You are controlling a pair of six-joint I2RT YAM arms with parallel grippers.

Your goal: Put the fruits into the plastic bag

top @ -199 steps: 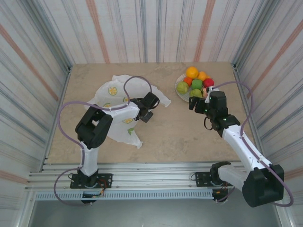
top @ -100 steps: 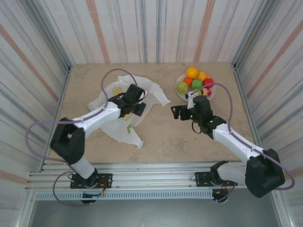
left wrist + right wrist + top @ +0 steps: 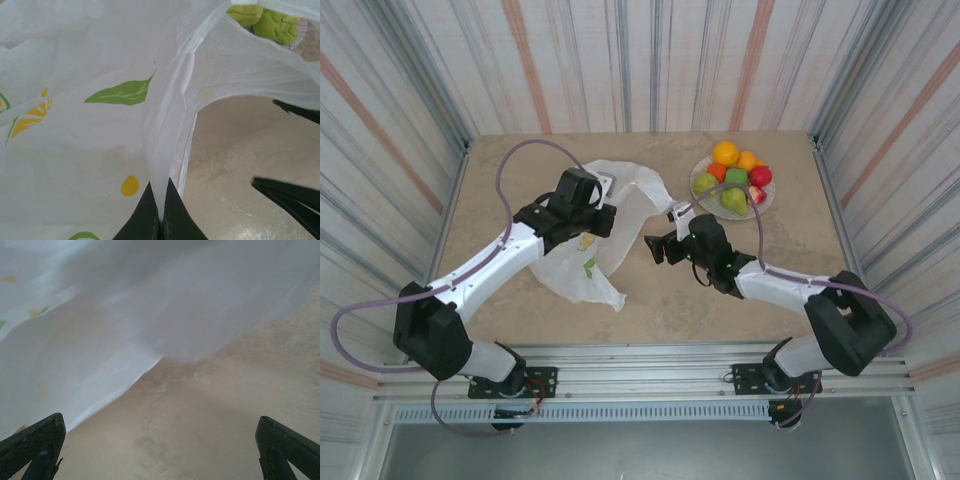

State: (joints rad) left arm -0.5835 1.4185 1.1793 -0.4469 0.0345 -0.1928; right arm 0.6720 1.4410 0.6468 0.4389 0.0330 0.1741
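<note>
The plastic bag (image 3: pixel 582 250) lies crumpled at the table's middle left, white with lemon and leaf prints. My left gripper (image 3: pixel 610 222) is shut on a fold of its rim (image 3: pixel 161 200), holding that edge raised. In the left wrist view the bag (image 3: pixel 75 100) arches up and leaves a gap over the table. The fruits (image 3: pixel 732 175), oranges, green ones and red ones, are piled on a plate at the back right; two green ones (image 3: pixel 272 25) show past the bag's edge. My right gripper (image 3: pixel 655 245) stands open just right of the bag, well above the table (image 3: pixel 160 450), nothing between its fingers.
The round plate (image 3: pixel 766 199) under the fruits sits near the right wall. Striped walls close in the table on three sides. Bare tabletop (image 3: pixel 740 290) runs along the front right. My right arm's fingers (image 3: pixel 290 192) reach in close to the bag's raised edge.
My left gripper has shut on the bag's rim and pulled it up and back. My right arm has swung left from the plate to the bag's right side, still open.
</note>
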